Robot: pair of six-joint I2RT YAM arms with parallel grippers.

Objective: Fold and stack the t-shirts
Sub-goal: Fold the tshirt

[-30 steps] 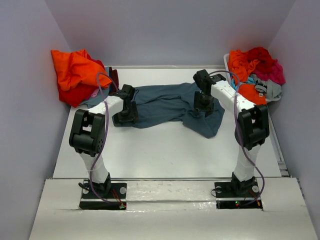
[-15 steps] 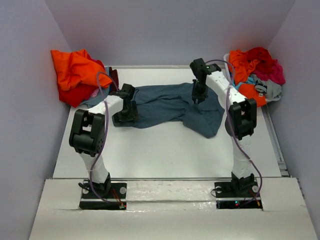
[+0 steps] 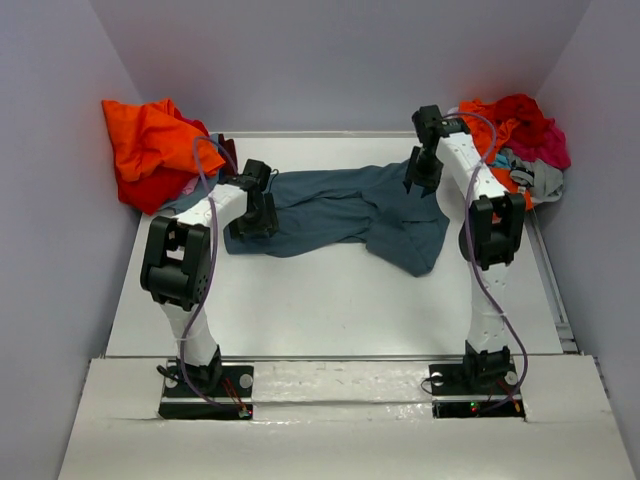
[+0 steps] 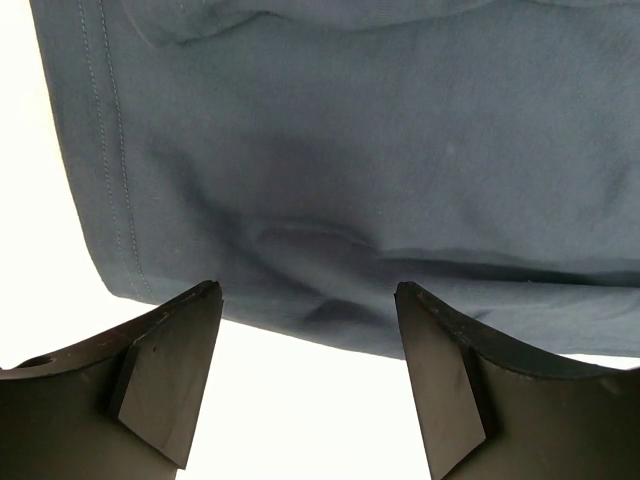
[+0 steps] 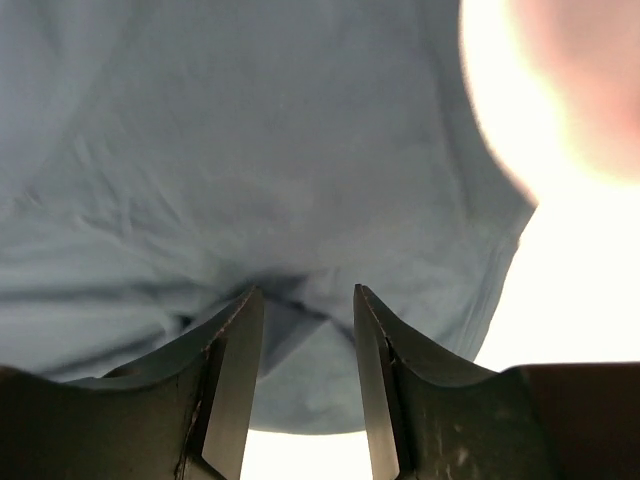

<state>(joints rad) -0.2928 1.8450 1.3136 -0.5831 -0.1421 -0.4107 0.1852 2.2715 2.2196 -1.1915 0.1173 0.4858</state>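
The task looks barely begun. One slate-blue t-shirt (image 3: 340, 210) lies in the middle of the desk (image 3: 330, 300), spread wide across the frame but rumpled, its lower right part bunched into a loose flap. No fold has been made in it.

The left tool (image 3: 258, 212) sits over the shirt's left end. Its wrist view shows the fingers wide apart with the hemmed corner just beyond them, nothing gripped. The right tool (image 3: 421, 178) hangs at the shirt's upper right edge, jaws parted less widely with cloth showing in the gap, not clamped as far as I can judge.

No neat stack shows. An orange and red heap (image 3: 150, 150) fills the upper left and a mixed heap (image 3: 515, 130) the upper right, both crumpled. So flattening, folding and stacking all seem left to do.
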